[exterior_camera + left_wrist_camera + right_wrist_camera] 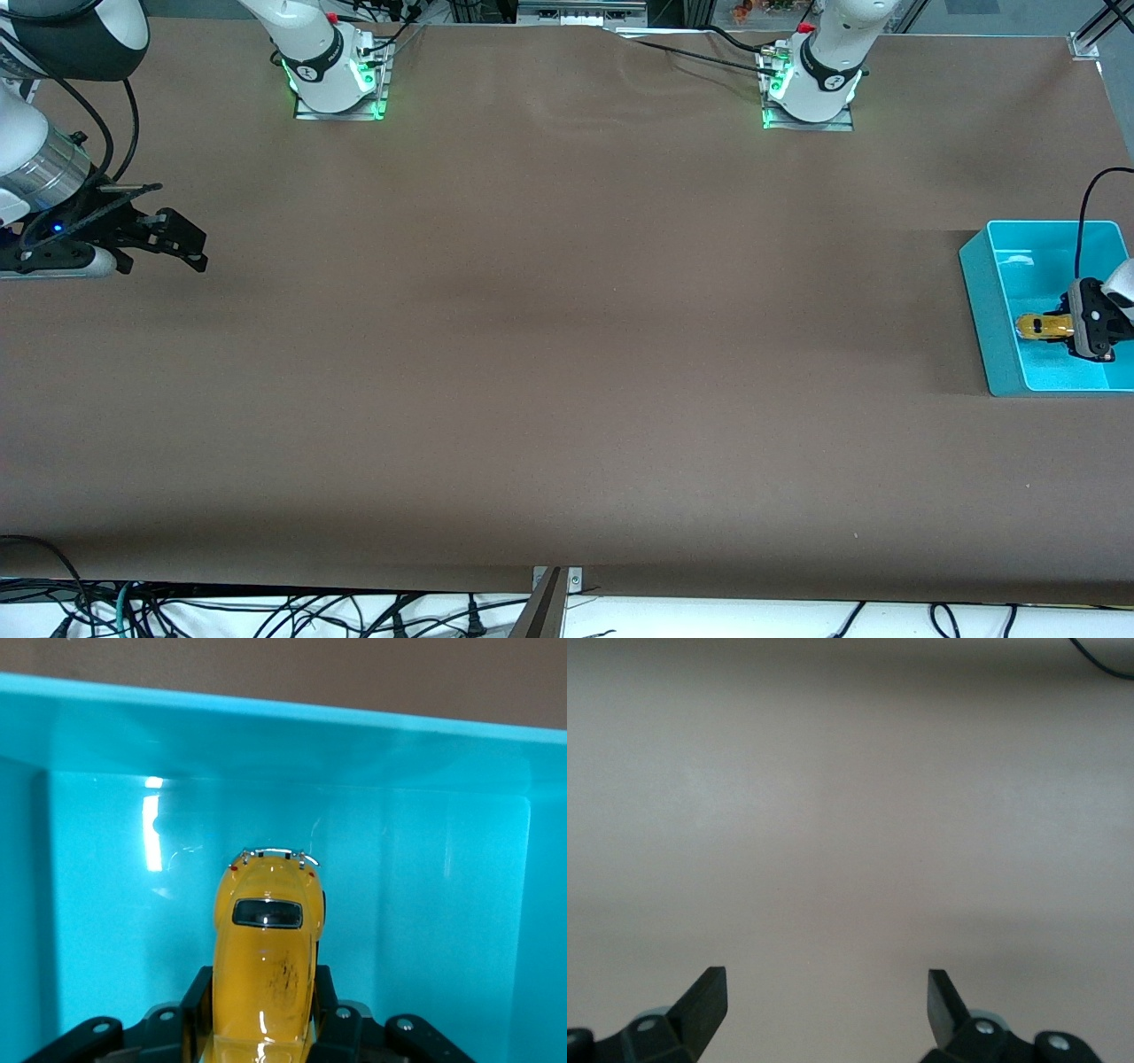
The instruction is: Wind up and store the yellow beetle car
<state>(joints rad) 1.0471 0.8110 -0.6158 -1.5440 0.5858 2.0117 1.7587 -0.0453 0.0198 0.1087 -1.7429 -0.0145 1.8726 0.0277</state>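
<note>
One yellow beetle car (265,966), which we log clamped between the left gripper's (1075,332) fingers inside the teal bin (979,283) at the left arm's end of the bench (567,354). We list the right gripper (826,1001) waiting, fingers spread wide and empty, over bare bench.

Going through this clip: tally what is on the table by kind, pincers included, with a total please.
Toy cars: 1, the yellow beetle car, gripped by the left pincer inside the bin.
Bins: 1, the turquoise bin at the left arm's end of the table.
Pincers: 2, the left one and the right pincer, open, waiting over bare table.
Total: 4
</note>
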